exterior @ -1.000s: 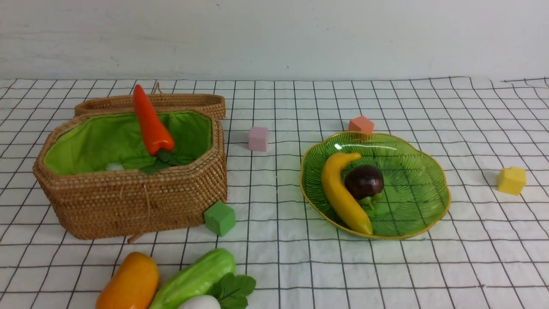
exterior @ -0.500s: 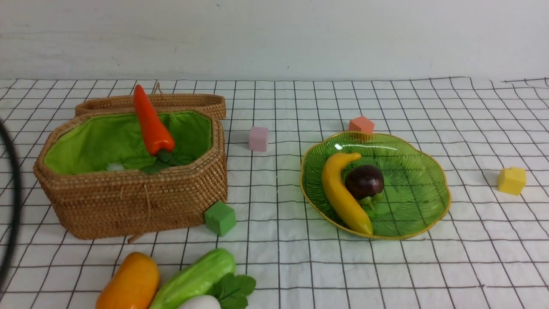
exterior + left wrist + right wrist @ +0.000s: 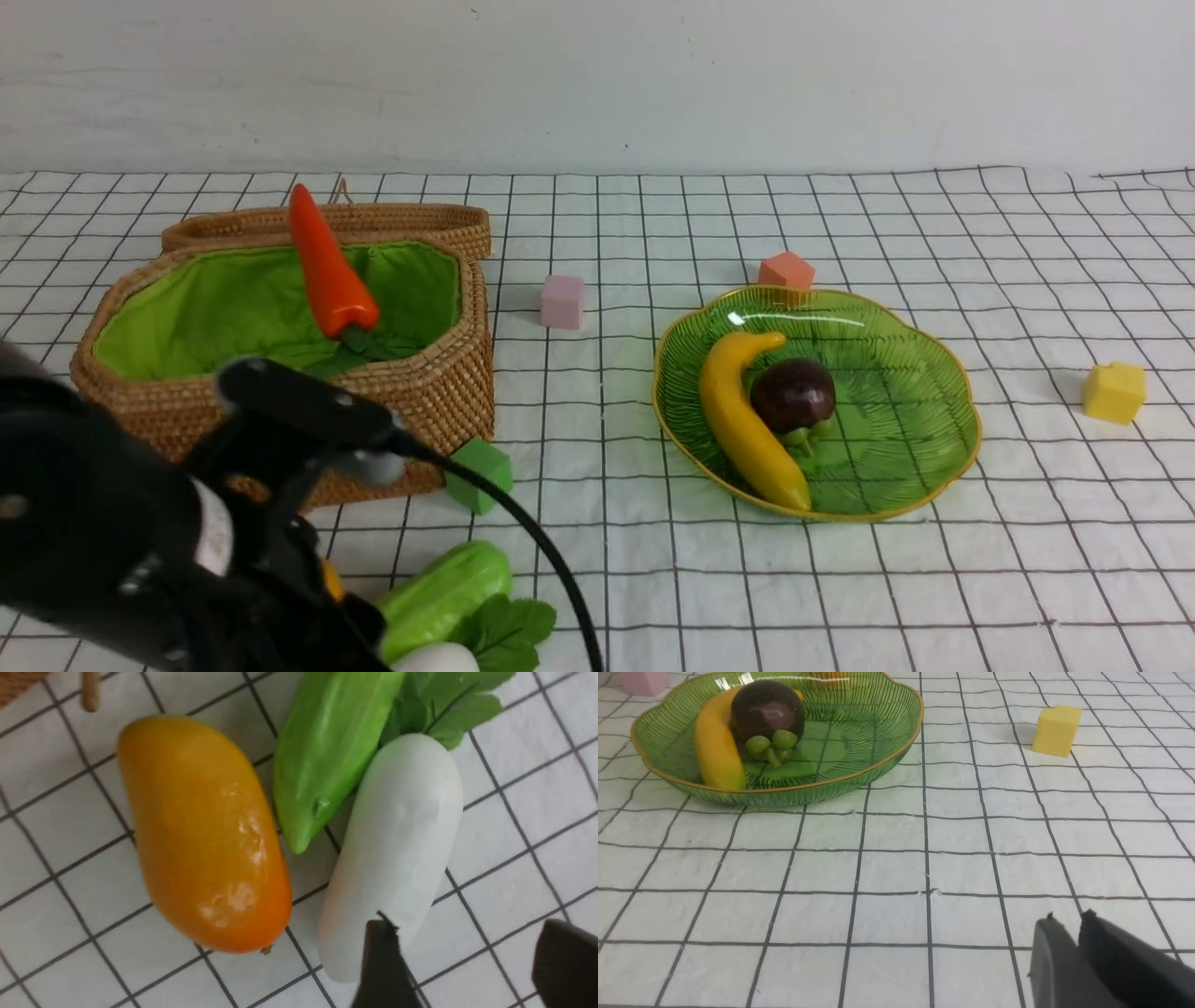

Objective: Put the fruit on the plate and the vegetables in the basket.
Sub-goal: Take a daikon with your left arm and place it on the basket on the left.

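Observation:
The carrot leans inside the wicker basket. On the green plate lie the banana and the mangosteen. At the near left of the cloth the mango, the cucumber and the white radish lie side by side. My left arm covers most of the mango in the front view. My left gripper hangs open above the cloth, one finger by the radish's blunt end, nothing between its fingers. My right gripper is slightly open and empty, low over the cloth near the plate.
The basket's lid lies behind the basket. A green cube sits at the basket's front corner. A pink cube and an orange cube stand farther back, and a yellow cube stands right of the plate.
My left arm has swung into the front view from the lower left and now covers the mango. Its jaws have spread wider. Fruit, vegetables and cubes have not moved.

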Controlling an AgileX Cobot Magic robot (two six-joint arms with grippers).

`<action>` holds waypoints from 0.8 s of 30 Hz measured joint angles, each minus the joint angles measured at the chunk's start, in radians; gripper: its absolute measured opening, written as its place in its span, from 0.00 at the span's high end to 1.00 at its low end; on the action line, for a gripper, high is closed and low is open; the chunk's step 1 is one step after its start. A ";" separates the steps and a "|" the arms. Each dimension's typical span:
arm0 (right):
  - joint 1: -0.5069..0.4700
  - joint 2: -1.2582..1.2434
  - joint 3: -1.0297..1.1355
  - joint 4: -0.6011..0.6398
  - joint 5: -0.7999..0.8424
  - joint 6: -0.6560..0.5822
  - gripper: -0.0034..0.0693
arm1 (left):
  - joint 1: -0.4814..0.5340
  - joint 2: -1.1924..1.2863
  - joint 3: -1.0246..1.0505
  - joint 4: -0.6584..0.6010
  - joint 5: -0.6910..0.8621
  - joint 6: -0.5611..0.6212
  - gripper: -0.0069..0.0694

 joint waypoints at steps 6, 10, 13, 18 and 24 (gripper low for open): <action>0.000 0.000 0.000 -0.002 0.000 0.000 0.80 | -0.028 0.185 0.000 0.036 -0.048 0.063 0.04; 0.000 0.000 0.000 -0.002 0.000 0.000 0.79 | -0.028 0.279 0.000 0.027 -0.118 0.080 0.04; 0.000 0.000 0.000 -0.002 0.000 0.000 0.79 | -0.028 0.337 -0.001 0.016 -0.142 0.080 0.10; 0.000 0.000 0.000 -0.002 0.000 0.000 0.78 | -0.028 0.363 -0.002 0.016 -0.138 0.084 0.30; 0.000 0.000 0.000 -0.002 0.000 0.000 0.77 | -0.028 0.321 -0.039 0.017 -0.041 0.086 0.29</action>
